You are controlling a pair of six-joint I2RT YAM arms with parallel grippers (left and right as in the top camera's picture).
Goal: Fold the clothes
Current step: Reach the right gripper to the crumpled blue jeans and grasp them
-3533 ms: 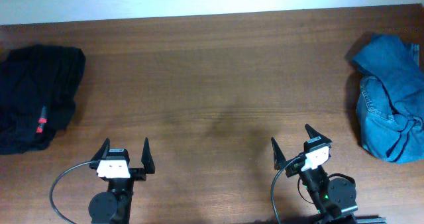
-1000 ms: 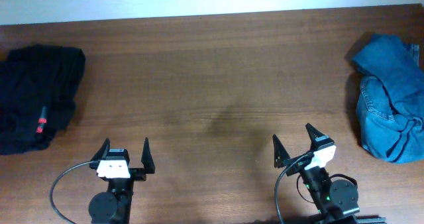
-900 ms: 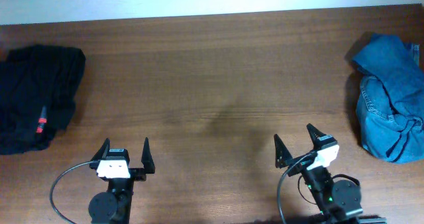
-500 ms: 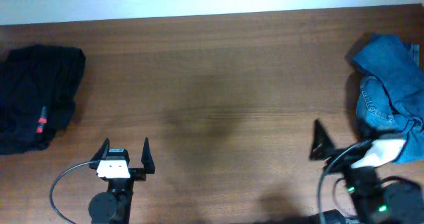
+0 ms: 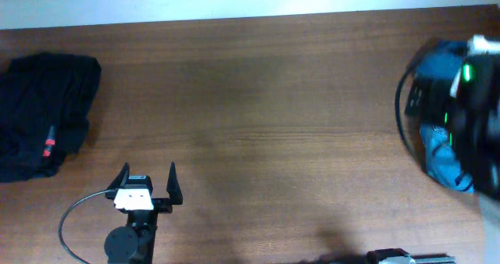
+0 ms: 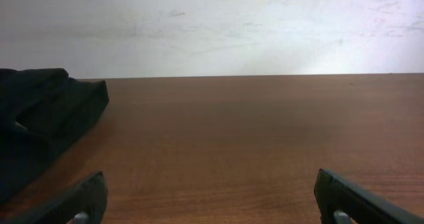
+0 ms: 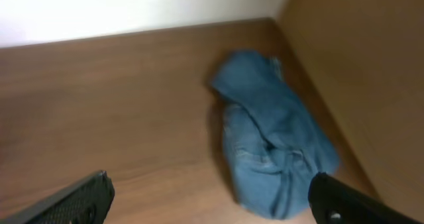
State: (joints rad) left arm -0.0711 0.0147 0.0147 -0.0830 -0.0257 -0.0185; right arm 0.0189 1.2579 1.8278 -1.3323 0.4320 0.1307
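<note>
The crumpled heap of medium-blue denim jeans (image 7: 271, 138) lies bunched at the 3 o'clock edge of the brown wooden table (image 5: 258, 100), nothing yet spread or folded. In the overhead view the blurred right arm (image 5: 469, 100) hangs over it and hides most of the cloth. In the wrist view the right gripper (image 7: 209, 201) has its jaws spread wide and empty, with the heap ahead and nearer the right-hand finger.

The step in hand looks like the reach for a first hold. It would go best if the jaws came down on a raised outer fold or a seamed edge, not the thick middle, where denim layers would likely slip or lift as a lump. A hold near the waistband or a leg end should let the pair be drawn toward 12 o'clock centre and opened flat.

The left gripper (image 5: 147, 178) sits at 7 o'clock, jaws wide apart and holding nothing, well apart from the jeans. The folded black fabric garment with a small red tag (image 5: 43, 112) lies at 9 o'clock and should be left alone.
</note>
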